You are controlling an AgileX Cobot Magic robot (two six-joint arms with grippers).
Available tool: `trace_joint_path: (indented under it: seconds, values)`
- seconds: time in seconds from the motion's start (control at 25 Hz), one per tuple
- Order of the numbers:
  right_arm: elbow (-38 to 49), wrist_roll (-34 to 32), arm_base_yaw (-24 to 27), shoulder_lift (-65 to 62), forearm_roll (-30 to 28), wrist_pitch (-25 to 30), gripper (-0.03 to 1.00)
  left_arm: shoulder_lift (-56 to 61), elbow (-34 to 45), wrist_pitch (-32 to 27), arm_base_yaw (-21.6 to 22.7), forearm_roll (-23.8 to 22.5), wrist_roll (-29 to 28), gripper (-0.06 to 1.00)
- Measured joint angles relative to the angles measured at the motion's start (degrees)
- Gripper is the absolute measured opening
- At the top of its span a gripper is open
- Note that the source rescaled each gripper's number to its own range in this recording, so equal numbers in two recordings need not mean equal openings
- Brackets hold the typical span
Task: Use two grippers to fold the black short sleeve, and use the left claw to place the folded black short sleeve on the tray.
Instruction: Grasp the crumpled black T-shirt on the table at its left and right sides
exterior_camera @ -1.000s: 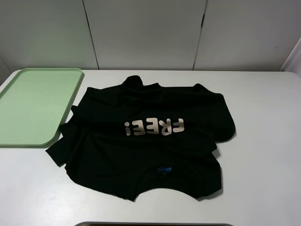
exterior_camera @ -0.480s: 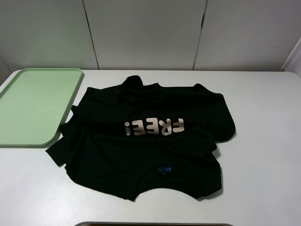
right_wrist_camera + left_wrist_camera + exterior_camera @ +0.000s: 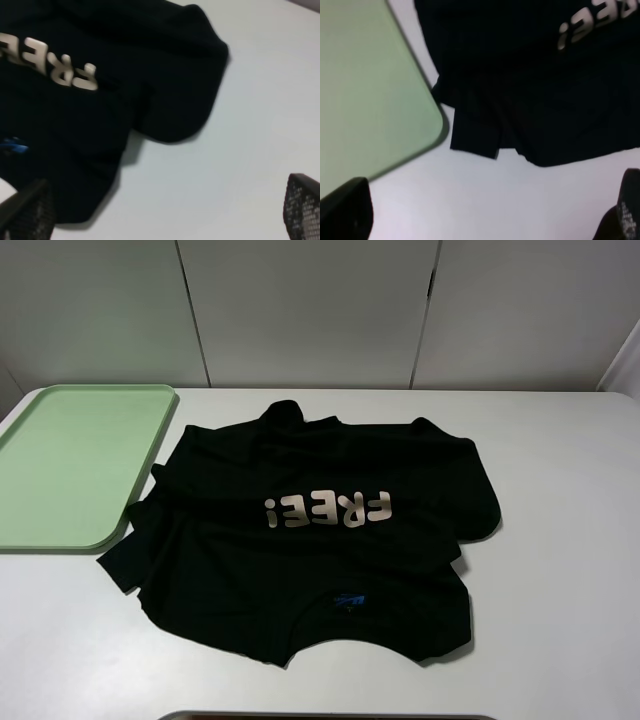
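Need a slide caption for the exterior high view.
Unfolded black short sleeve lies spread on the table, green tray beside it.

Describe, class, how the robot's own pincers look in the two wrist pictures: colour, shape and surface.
Only the finger ends show. The left pincer has two black, blocky fingers with rounded edges, and one finger carries faint pale speckling. The right pincer has two black fingers whose faces bear a fine dotted grid texture. No arm segments or cables appear in any view.

Left gripper (image 3: 485, 212), right gripper (image 3: 165, 207): jaws wide.
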State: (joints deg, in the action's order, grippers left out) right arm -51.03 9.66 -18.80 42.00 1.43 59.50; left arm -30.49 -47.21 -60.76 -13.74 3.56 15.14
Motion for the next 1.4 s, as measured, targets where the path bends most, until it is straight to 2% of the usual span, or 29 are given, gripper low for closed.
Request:
trace_joint_path:
  seconds: [0.28,0.6,0.8,1.0,1.4]
  values:
    - [-8.4,7.8,0.0,15.4,4.8,2.8,1.0,-16.0,-9.0,-0.2,-6.5,-5.1,3.1,0.96]
    - [-9.9,14.4,0.0,27.4,5.7,3.8,1.0,-29.8,-10.3,-0.3,-11.8,-13.4,4.2,0.96]
    - [-9.9,17.1,0.0,32.0,6.1,-0.8,1.0,-36.0,-10.3,2.6,-12.3,-15.2,5.1,0.96]
    - [-9.9,20.0,0.0,35.6,5.6,-4.0,1.0,-40.0,-10.3,3.8,-12.3,-16.9,8.9,0.96]
    - [-10.0,20.4,0.0,44.8,-1.9,-6.8,1.0,-44.7,-10.3,7.6,-12.3,-17.0,16.4,0.96]
